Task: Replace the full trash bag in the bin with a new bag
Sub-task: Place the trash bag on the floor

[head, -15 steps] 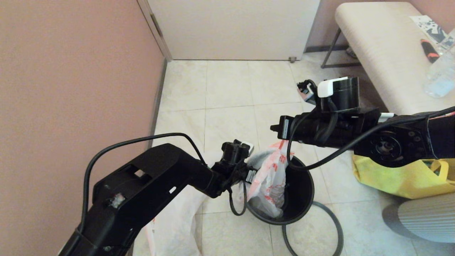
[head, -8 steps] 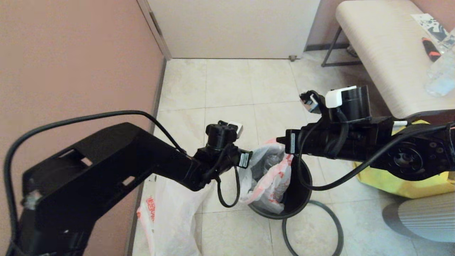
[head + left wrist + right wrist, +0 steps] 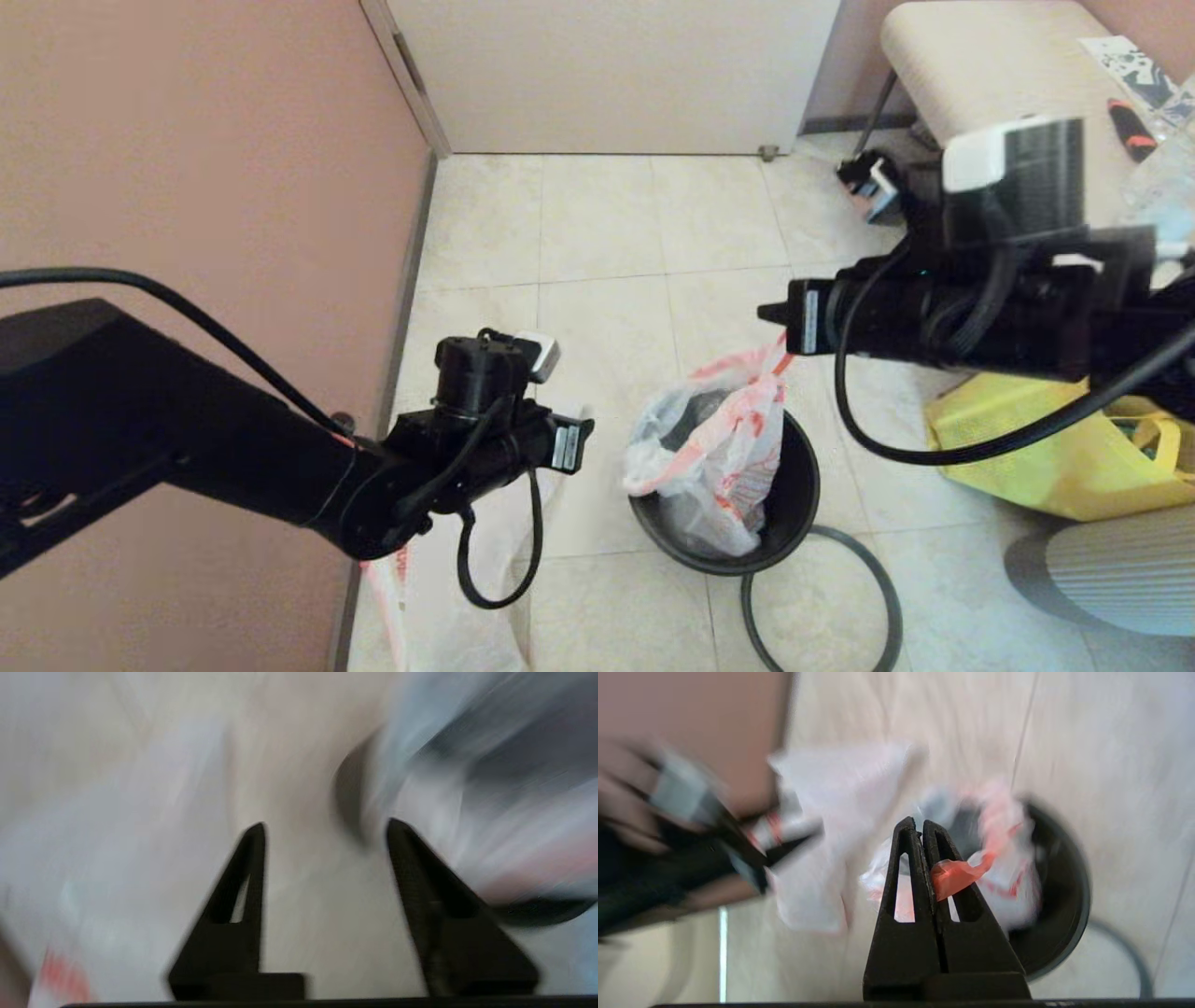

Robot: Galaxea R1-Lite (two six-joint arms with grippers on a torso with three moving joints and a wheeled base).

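The full trash bag (image 3: pixel 719 448), white with red-orange print and lumpy, sits partly inside the black bin (image 3: pixel 798 485). Its red handle (image 3: pixel 773 359) is stretched upward, and my right gripper (image 3: pixel 920 823) above the bin is shut on that handle (image 3: pixel 952 875). My left gripper (image 3: pixel 324 828) stands open with nothing between its fingers, to the left of the bin and apart from the bag (image 3: pixel 467 788). The new bag (image 3: pixel 439 607) lies limp on the floor by the wall, partly hidden under my left arm (image 3: pixel 420 467).
The thin dark-grey hoop (image 3: pixel 878 579) lies on the tiles against the bin's near right side. A yellow tote (image 3: pixel 1055 457) sits right of the bin under my right arm. A padded bench (image 3: pixel 990 112) stands at the back right. A pink wall (image 3: pixel 187 187) runs along the left.
My left gripper opened, let go of the full bag and drew back to the left. My right gripper rose with the handle, pulling the bag's top upward.
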